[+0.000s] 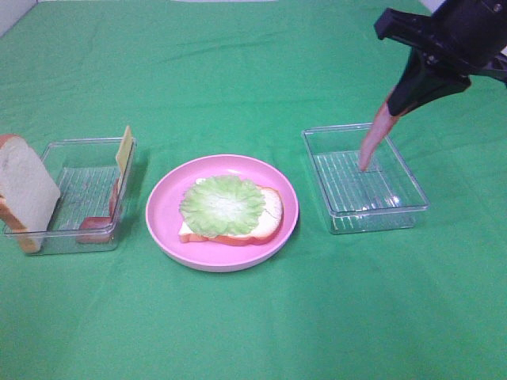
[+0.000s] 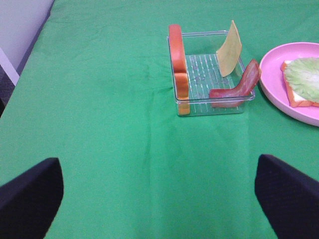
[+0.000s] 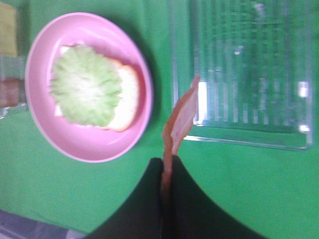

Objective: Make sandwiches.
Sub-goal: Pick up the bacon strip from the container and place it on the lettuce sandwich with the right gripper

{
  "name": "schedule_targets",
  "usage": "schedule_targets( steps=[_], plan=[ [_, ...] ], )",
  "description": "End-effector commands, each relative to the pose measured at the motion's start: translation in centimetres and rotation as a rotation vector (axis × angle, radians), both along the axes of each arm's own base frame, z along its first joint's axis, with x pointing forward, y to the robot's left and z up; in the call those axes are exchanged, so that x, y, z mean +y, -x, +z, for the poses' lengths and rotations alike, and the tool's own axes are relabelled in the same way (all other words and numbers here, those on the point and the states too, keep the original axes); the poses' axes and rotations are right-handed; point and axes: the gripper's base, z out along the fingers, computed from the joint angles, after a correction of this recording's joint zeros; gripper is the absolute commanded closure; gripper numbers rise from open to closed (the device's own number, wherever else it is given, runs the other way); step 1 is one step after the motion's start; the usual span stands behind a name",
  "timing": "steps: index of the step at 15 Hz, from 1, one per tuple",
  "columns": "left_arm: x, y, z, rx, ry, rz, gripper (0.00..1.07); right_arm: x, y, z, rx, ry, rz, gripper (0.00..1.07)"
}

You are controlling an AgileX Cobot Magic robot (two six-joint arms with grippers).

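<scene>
On the pink plate [image 1: 162,226] in the middle lies a white bread slice [image 1: 271,212] topped with pale green lettuce [image 1: 222,204]. My right gripper [image 1: 394,107] is shut on a pinkish bacon strip [image 1: 374,142] that hangs down over the clear right tray [image 1: 396,207]. The right wrist view shows the same bacon strip [image 3: 180,122] clamped between the shut jaws of the right gripper [image 3: 167,172], beside the plate [image 3: 40,114]. My left gripper [image 2: 157,164] is open over bare cloth, short of the left tray [image 2: 212,107].
The left tray [image 1: 79,145] holds an upright bread slice [image 1: 24,190] at its outer end, a yellow cheese slice [image 1: 123,148] leaning on its wall and a bacon strip [image 1: 97,226]. Green cloth covers the table.
</scene>
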Motion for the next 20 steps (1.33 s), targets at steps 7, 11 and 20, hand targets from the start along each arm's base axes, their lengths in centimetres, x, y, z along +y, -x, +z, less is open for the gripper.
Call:
schedule_targets(
  steps=[7, 11, 20],
  plan=[
    [-0.1, 0.1, 0.0, -0.025, 0.005, -0.002, 0.09, 14.5, 1.5, -0.5, -0.074, -0.230, 0.252, 1.07],
    [-0.1, 0.1, 0.0, -0.025, 0.005, -0.002, 0.09, 19.1, -0.7, -2.2, -0.032, -0.283, 0.313, 1.07],
    [-0.1, 0.1, 0.0, -0.025, 0.005, -0.002, 0.09, 21.5, -3.9, -9.7, 0.107, -0.244, 0.316, 1.07]
  ],
)
